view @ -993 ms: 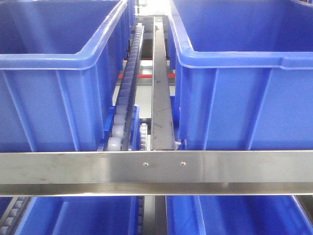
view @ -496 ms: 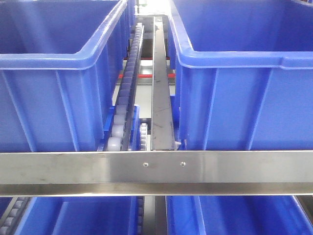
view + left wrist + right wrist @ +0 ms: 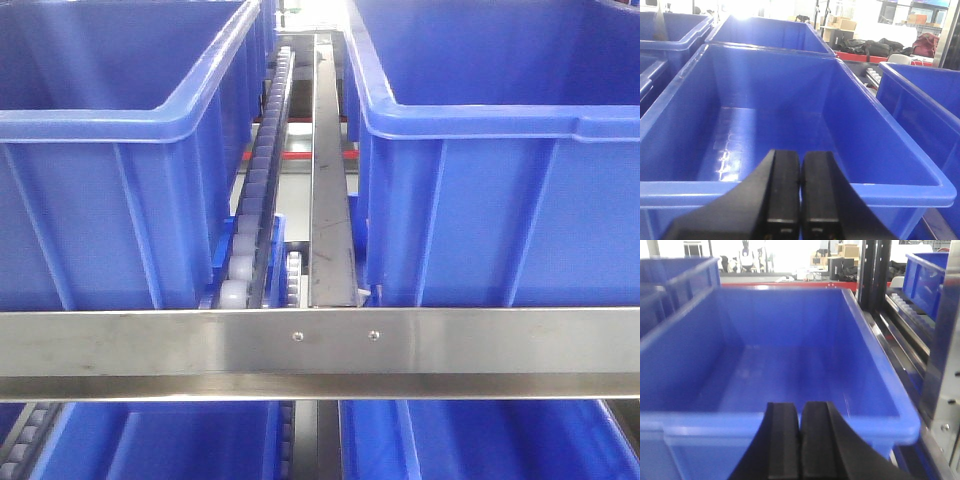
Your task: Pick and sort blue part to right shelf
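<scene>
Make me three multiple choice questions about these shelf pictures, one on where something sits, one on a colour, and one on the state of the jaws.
1. Where does the roller track run in the front view?
A. Between the two upper bins
B. Inside the right bin
C. Above the steel crossbar only

2. What colour are the bins?
A. Red
B. Blue
C. Grey

3. How do the left gripper's jaws stand?
A. Wide open
B. Closed on a part
C. Closed together, holding nothing

Answers:
1 A, the track lies in the gap between the left bin and the right bin.
2 B, every bin wall is blue.
3 C, the two black jaws meet with nothing between them; the right gripper looks the same.
</scene>
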### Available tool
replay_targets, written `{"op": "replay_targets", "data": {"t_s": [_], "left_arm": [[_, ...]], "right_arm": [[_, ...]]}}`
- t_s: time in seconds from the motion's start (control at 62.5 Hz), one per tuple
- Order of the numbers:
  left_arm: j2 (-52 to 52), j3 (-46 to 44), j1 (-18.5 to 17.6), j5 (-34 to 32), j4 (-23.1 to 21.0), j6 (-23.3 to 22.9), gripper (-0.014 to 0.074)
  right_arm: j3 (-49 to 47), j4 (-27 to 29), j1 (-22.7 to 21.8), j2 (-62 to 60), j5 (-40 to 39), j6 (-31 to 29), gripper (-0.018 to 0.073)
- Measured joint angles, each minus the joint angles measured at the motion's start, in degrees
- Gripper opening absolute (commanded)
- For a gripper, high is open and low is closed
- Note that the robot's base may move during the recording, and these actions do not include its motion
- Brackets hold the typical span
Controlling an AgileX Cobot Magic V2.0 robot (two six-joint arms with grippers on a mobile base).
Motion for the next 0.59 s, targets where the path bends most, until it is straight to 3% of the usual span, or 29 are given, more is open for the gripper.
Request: {"op": "replay_targets", "data": {"t_s": [0.272,0.592], "left_arm": [[0.0,0.0,0.0,0.0,0.0,0.0,0.0134],[0.0,0.1,0.0,0.0,0.0,0.0,0.0134]], "right_arm": [[8.2,-1.7,0.0,-7.9,-0.7,0.0,0.0057],[8.5,-5.4,-0.1,-7.9,-3.3,3.2,0.0057]]}}
